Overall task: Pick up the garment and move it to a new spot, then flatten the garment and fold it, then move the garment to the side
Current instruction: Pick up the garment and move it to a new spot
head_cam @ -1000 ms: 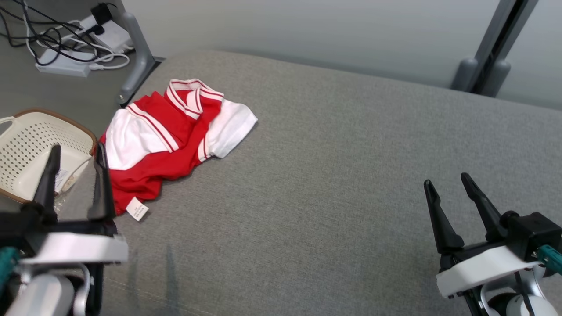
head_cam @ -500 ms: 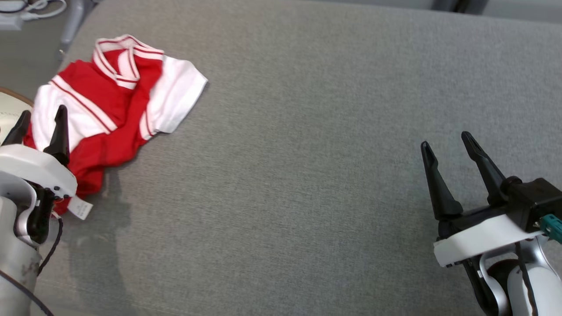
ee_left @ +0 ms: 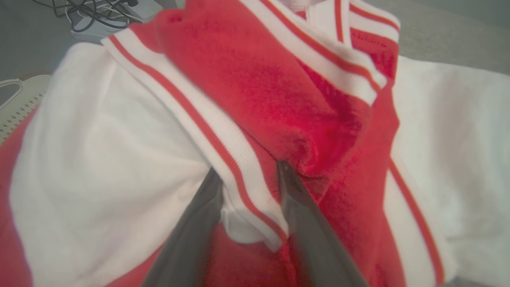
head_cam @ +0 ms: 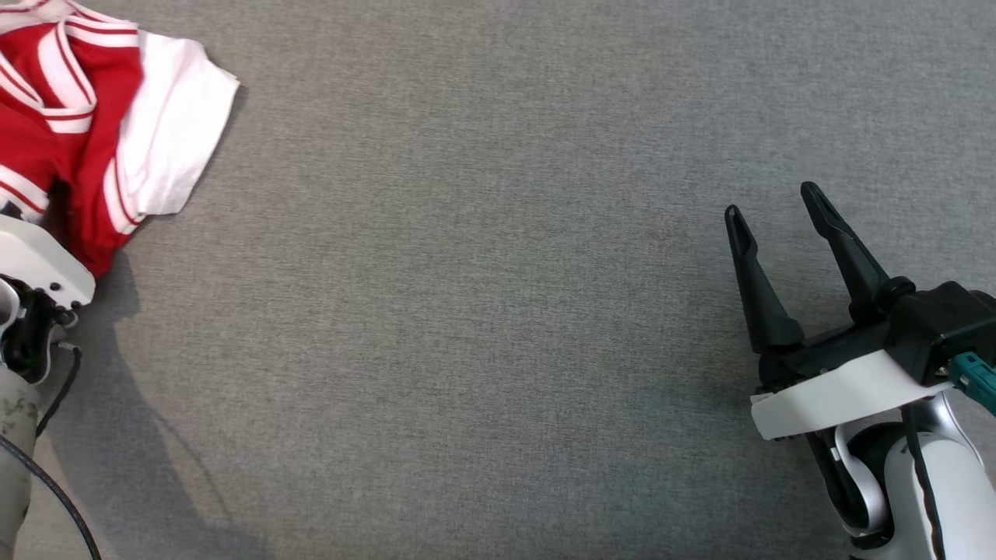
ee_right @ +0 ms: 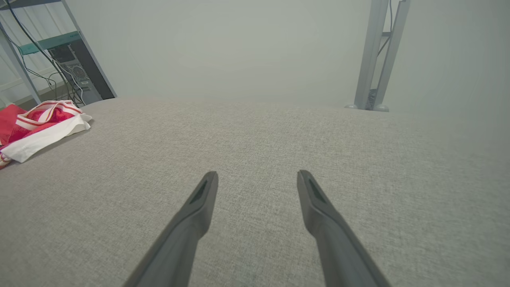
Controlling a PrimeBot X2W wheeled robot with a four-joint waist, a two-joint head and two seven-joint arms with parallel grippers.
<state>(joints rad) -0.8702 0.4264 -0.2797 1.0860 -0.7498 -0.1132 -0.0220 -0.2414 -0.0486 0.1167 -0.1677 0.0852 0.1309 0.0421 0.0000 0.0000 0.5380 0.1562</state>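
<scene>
A red garment (head_cam: 85, 132) with white sleeves and striped trim lies crumpled at the far left of the grey padded surface (head_cam: 498, 311). My left gripper (ee_left: 247, 167) presses into the garment (ee_left: 279, 99). Its fingers stand a little apart, with a striped white cuff fold between them. In the head view its white housing (head_cam: 35, 260) sits at the left edge, just below the cloth, with the fingertips hidden. My right gripper (head_cam: 770, 200) hovers open and holds nothing over bare fabric at the right. The right wrist view has it (ee_right: 257, 173) far from the garment (ee_right: 40, 123).
Cables and a power strip (ee_left: 107, 16) lie beyond the garment. A perforated cream basket's rim (ee_left: 16, 99) lies beside it. Grey metal posts (ee_right: 378, 56) stand past the far edge, and a shelf with a computer (ee_right: 71, 67) stands at the back left.
The head camera has tilted down and shifted, so the garment slid to the upper left. My left gripper has advanced onto the garment and its fingers are now in the cloth. The right gripper stays open.
</scene>
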